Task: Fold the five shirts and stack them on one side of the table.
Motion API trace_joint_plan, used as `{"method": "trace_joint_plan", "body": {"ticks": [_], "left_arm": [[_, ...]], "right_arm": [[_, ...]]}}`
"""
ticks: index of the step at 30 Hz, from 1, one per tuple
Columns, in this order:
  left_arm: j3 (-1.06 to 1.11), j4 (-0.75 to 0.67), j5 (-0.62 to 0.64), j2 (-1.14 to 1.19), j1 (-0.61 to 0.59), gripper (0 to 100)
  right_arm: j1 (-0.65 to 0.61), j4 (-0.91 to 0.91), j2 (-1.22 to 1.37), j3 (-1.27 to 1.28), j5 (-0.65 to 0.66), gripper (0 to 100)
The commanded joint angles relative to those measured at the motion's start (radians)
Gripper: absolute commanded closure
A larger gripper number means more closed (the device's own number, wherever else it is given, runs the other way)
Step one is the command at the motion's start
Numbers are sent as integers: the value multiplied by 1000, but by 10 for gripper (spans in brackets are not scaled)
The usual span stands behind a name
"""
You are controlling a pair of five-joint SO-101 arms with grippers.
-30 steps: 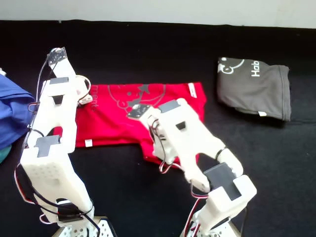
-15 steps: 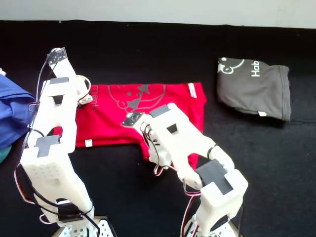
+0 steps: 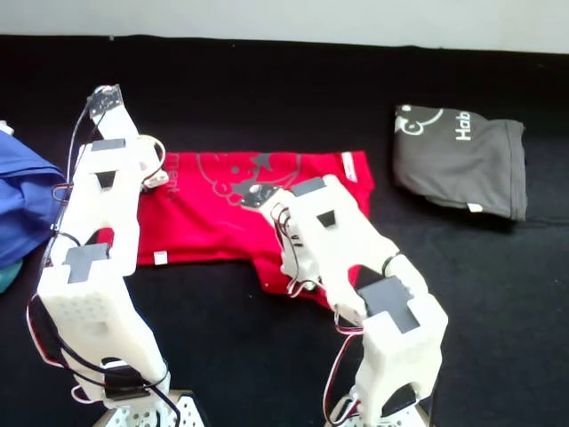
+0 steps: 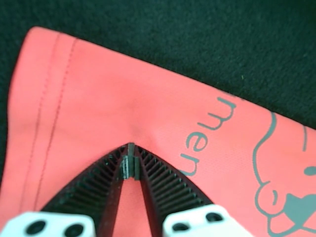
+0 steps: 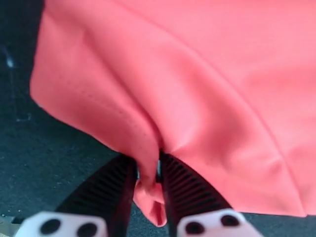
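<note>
My left fingers and right fingers were matt black plastic with fine ribs, and my arm shells were smooth white plastic with a faint sheen. The red shirt was soft matt cloth with stitched hems and a flat grey print, and the grey shirt was smooth matt cloth with a white print. The table wore a black, slightly fuzzy matt cloth, and the blue cloth looked smooth.

I work over a table spread with a black cloth, matte and faintly fuzzy where I see it close. Beyond its far edge stands a plain pale wall, evenly lit, meeting the cloth in a straight line.
</note>
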Motion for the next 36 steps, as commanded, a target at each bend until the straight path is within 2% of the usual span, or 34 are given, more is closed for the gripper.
{"method": "trace_joint_plan", "body": {"ticks": [1,11,20,30,32,36], "left_arm": [[-24,-12,5,4,13,991],[-24,-12,5,4,13,991],[-24,-12,5,4,13,991],[-24,-12,5,4,13,991],[-24,-12,5,4,13,991],[-24,-12,5,4,13,991]], "right_arm": [[15,2,35,-15,5,993],[156,171,-73,-248,63,993],[205,108,-53,-437,66,993],[206,84,196,-723,61,988],[206,105,236,-771,61,951],[214,157,306,-880,5,786]]}}
